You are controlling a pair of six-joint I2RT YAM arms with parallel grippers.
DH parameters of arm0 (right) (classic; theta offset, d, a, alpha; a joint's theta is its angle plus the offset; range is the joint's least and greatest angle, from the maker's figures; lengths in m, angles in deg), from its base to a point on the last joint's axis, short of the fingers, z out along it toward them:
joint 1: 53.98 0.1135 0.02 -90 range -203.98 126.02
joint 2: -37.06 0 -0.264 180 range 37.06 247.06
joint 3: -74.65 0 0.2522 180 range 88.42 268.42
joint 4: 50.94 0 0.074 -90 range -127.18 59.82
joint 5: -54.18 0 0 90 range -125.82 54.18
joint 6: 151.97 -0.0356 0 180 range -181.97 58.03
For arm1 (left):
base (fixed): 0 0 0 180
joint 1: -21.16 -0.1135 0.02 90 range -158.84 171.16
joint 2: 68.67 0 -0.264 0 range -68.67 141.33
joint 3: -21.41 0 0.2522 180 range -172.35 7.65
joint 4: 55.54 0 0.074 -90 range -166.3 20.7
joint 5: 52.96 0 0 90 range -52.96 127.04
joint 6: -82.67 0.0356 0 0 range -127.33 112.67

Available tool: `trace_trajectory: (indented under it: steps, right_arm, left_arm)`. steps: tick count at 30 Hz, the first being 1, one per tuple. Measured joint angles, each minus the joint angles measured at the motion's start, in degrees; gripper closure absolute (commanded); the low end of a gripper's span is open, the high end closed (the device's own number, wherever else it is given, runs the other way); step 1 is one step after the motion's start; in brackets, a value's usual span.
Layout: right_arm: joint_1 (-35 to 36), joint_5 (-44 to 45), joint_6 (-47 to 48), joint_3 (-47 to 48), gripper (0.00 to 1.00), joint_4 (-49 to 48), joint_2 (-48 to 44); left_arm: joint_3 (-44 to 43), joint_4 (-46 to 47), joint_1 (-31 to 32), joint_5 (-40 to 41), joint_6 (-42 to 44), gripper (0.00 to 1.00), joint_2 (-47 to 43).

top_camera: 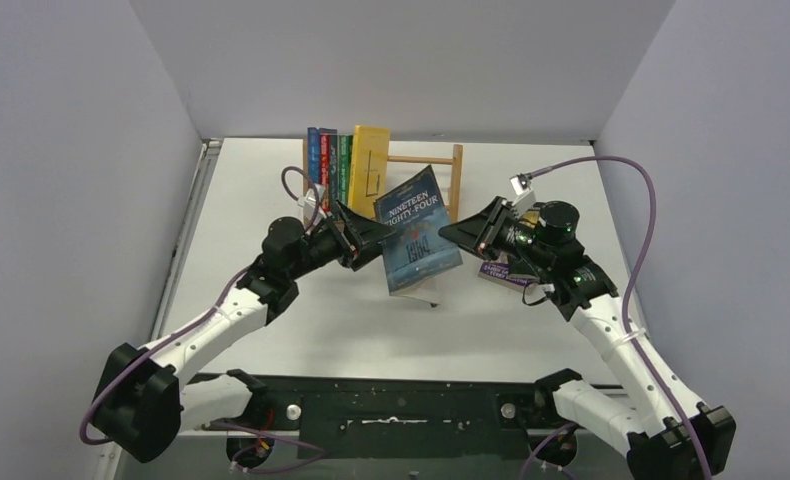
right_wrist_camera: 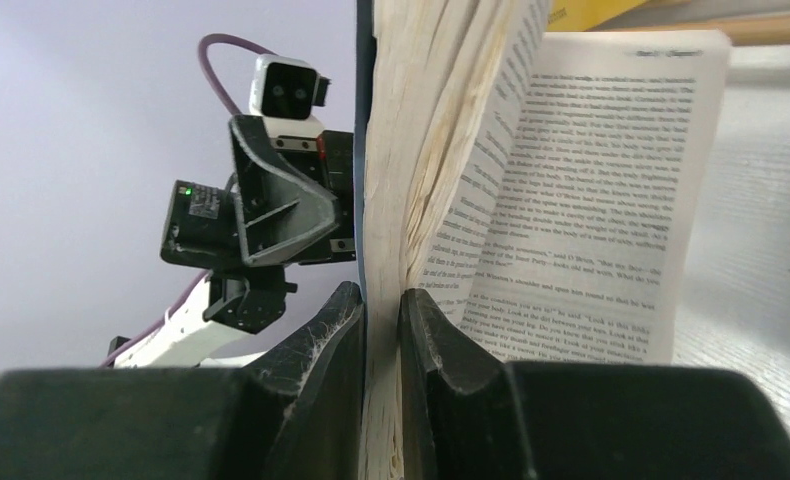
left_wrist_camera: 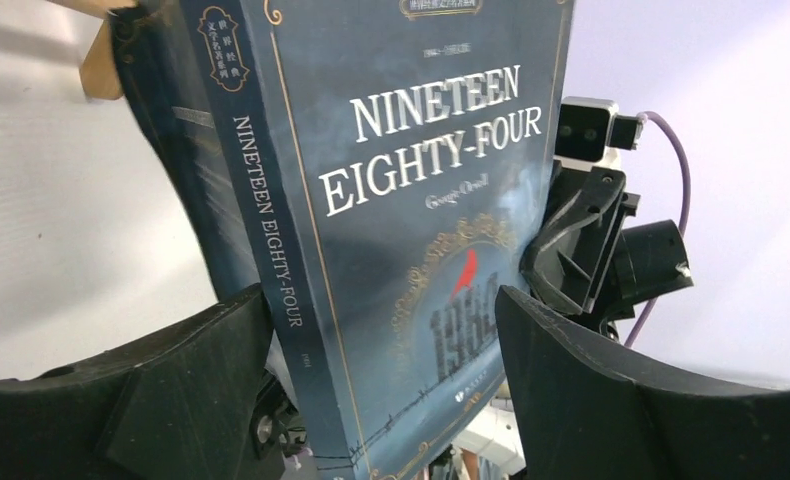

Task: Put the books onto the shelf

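Note:
A dark blue book titled Nineteen Eighty-Four (top_camera: 419,235) hangs tilted in the air between both arms, in front of the shelf (top_camera: 456,170). My right gripper (top_camera: 453,232) (right_wrist_camera: 381,300) is shut on its front cover and a wad of pages (right_wrist_camera: 441,150); the rest falls open to a printed page (right_wrist_camera: 581,200). My left gripper (top_camera: 371,238) (left_wrist_camera: 383,297) stands open, its fingers (left_wrist_camera: 201,380) straddling the book's (left_wrist_camera: 391,200) lower spine end. Blue (top_camera: 313,150), green (top_camera: 344,160) and yellow (top_camera: 369,160) books stand at the shelf's left end.
A purple book (top_camera: 501,272) lies flat on the table under my right wrist. The shelf's right half shows bare slats. Grey walls close in on the left, right and back. A black base rail (top_camera: 391,405) runs along the near edge.

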Motion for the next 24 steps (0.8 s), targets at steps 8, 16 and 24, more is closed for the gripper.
trace_trajectory:
  steps: [8, 16, 24]
  right_arm:
    - [-0.2, 0.1, -1.6, 0.5, 1.00, -2.7, 0.1]
    - [-0.2, 0.1, -1.3, 2.1, 1.00, -2.1, 0.2]
    - [-0.5, 0.6, -0.4, 4.4, 1.00, -2.5, 0.2]
  left_arm:
    - [-3.5, 1.4, 0.2, -1.7, -0.7, 0.25, 5.3]
    - [-5.2, 1.7, 0.2, -3.1, -0.7, 0.30, 5.8]
    - [-9.8, 1.7, 0.0, -4.4, -1.1, 0.61, 8.9]
